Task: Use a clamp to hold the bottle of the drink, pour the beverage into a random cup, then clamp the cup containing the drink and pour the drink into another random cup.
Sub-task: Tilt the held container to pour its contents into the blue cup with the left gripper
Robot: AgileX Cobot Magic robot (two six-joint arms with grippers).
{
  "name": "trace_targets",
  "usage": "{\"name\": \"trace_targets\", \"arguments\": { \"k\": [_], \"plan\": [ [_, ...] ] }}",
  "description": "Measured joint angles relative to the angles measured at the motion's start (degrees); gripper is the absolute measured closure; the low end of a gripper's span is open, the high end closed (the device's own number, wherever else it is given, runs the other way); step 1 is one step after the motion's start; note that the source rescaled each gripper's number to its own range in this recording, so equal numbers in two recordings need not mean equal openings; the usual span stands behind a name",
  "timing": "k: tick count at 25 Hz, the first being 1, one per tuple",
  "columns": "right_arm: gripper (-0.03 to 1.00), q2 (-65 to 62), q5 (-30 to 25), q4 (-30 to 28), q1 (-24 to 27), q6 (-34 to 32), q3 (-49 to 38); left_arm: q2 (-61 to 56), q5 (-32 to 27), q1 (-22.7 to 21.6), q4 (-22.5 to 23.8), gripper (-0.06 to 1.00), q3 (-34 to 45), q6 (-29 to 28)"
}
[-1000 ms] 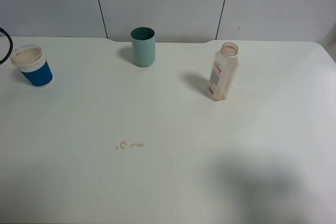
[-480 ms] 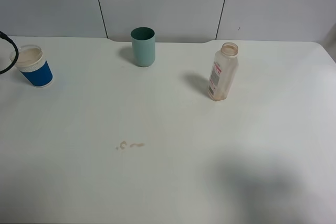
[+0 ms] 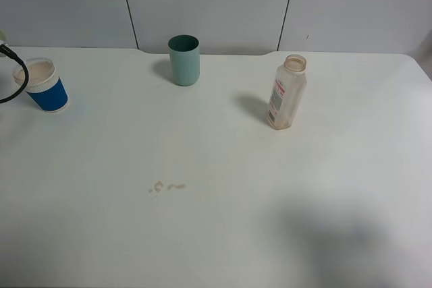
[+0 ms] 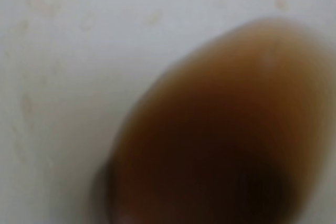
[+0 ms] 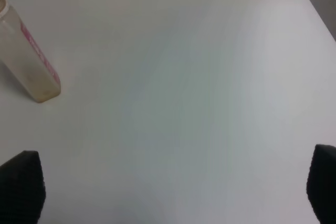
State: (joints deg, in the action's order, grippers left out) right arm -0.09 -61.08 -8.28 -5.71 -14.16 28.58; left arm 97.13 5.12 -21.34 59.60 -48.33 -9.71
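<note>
We saw only the cable (image 3: 25, 75) by the blue cup (image 3: 47, 92) shift; the bottle (image 3: 287, 92) looked emptied. Left jaws were together, right jaws apart.

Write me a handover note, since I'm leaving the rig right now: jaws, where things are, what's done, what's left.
Left gripper: shut, out of sight; its wrist view shows only a brown blur. Right gripper: jaws open, empty, apart from the bottle.
Bottle upright, uncapped, nearly empty. Teal tumbler at back, blue paper cup far left, brown drops in the middle.
Done: bottle apparently poured.
To do: confirm which cup holds drink; cup-to-cup pour unconfirmed.
</note>
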Motion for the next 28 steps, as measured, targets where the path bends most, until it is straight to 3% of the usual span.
{"name": "trace_targets", "arguments": {
  "k": [19, 28],
  "plan": [
    [-0.03, 0.00, 0.00, 0.00, 0.00, 0.00, 0.00, 0.80, -5.12, 1.50, 3.31, 0.93, -3.45, 0.77],
    [-0.03, 0.00, 0.00, 0.00, 0.00, 0.00, 0.00, 2.61, -6.96, 4.45, 4.02, 0.93, -5.38, 2.37]
  ]
}}
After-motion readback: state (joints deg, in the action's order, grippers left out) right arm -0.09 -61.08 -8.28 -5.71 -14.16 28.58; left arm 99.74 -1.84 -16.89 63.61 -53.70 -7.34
